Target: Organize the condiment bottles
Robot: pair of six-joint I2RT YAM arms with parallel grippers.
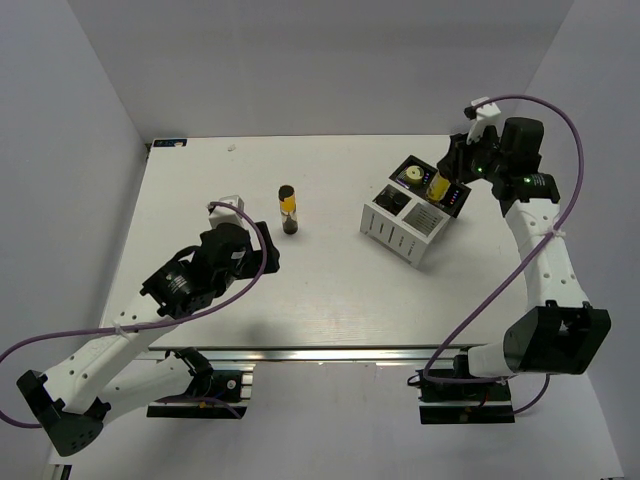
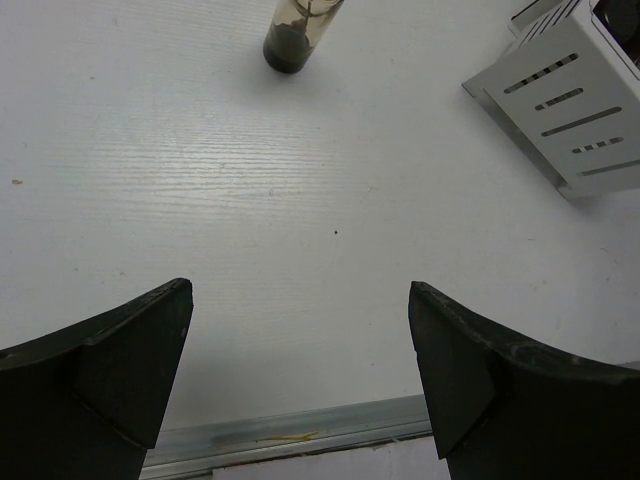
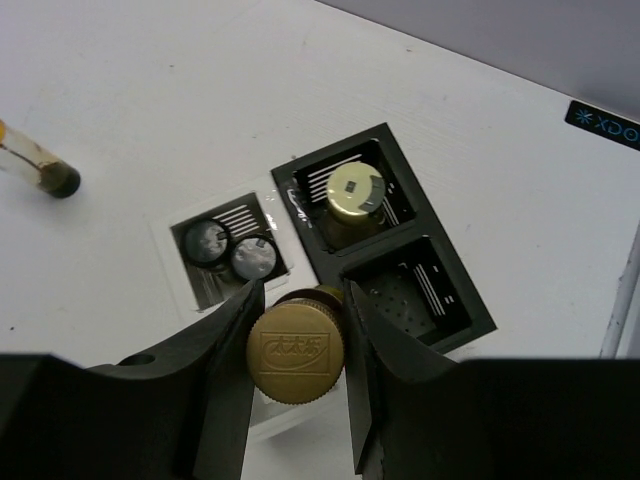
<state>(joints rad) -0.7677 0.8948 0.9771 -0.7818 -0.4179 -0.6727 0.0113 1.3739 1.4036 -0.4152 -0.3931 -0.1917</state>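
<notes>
Right tool (image 3: pixel 299 300) clamps gold-capped bottle (image 3: pixel 296 352) over white rack (image 1: pixel 396 233).

Slim yellow bottle (image 1: pixel 288 210) stands on table (image 1: pixel 200 300); gold-capped bottle (image 3: pixel 296 352) tilted over rack (image 1: pixel 395 235).

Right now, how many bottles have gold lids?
2. One bottle sits in the rack's black compartment; a second bottle is gripped by the right pincer over the rack. More may hide.

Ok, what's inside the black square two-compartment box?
One compartment holds a round gold-capped bottle, its body mostly hidden by the walls. The other compartment shows only its bare slotted floor.
</notes>
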